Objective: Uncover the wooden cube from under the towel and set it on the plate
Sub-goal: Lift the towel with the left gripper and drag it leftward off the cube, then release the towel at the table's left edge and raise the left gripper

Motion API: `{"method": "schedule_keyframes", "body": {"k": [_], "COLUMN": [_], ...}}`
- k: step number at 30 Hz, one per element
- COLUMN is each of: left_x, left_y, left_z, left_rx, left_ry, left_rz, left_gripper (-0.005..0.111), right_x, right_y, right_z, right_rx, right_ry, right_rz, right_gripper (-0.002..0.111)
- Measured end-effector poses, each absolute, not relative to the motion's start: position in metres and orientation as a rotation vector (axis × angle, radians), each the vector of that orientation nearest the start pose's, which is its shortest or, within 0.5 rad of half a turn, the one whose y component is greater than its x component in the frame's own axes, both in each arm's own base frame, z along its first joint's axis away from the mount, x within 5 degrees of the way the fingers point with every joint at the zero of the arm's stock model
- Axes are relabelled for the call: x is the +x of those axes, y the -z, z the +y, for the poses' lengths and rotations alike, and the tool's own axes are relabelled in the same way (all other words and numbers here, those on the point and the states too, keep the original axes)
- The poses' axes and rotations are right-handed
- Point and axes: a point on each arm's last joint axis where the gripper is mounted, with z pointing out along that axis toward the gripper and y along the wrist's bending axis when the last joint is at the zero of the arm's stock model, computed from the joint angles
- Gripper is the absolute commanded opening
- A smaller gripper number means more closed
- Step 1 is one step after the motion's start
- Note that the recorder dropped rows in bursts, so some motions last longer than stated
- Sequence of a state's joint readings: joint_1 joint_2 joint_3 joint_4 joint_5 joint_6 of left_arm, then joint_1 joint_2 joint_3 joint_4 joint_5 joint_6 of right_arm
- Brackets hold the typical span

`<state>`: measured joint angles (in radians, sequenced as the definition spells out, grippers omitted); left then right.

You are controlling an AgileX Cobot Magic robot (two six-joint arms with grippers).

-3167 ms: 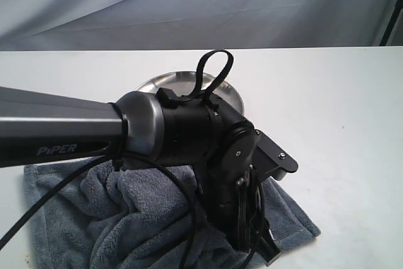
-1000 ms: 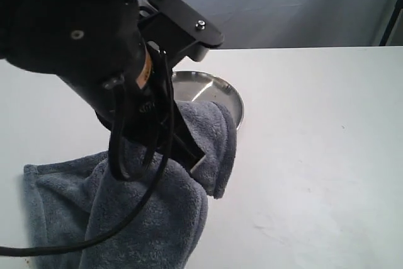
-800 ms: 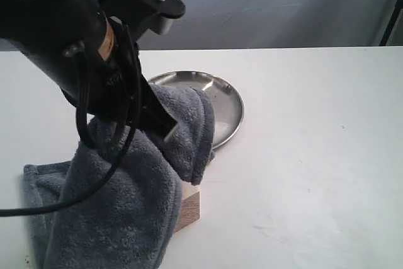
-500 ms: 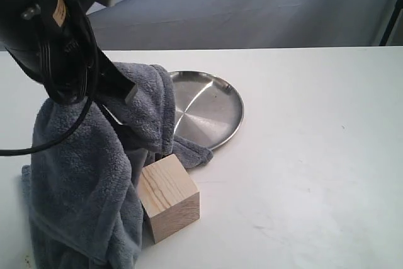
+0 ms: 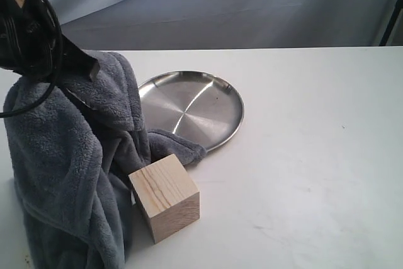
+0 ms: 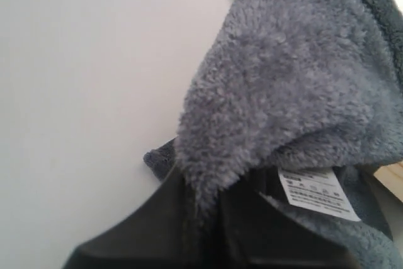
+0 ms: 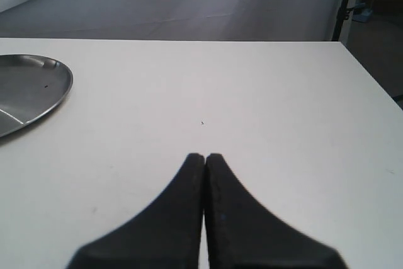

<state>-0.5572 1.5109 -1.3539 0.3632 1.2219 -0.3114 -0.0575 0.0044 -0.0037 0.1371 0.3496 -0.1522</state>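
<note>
Now towel (image 5: 56,155) hoisted farther left; wooden cube (image 5: 167,196) fully uncovered.

A plain white bench (image 5: 315,155) is filling the foreground, its matte top catching soft, even light. Behind it, a blue-grey cloth backdrop (image 5: 264,4) is hanging in loose, shallow folds across the whole width. At the far right edge, a thin dark pole (image 5: 391,23) is rising at a slant.
</note>
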Motion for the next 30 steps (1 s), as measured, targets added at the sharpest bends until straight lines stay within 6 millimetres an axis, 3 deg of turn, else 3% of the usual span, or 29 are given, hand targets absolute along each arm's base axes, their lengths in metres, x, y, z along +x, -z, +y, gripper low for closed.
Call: {"method": "schedule_keyframes", "body": {"k": [16,30], "left_x": [0.292,0.3], "left_y": [-0.33,-0.33], "left_z": [-0.068,0.001], "left_rx": [0.164,-0.158], "left_ry": [-0.357,-0.419], "left_rz": [2.743,2.768], "left_gripper": [0.0,0.0], "right_x": [0.054,0.054], "right_y": [-0.183,-0.183], "right_z": [0.001,0.001], "right_rx": [-0.002,-0.002], "right_ry": [0.014,0.014], "right_rz": [1.831,1.831], "right_gripper": [0.0,0.0]}}
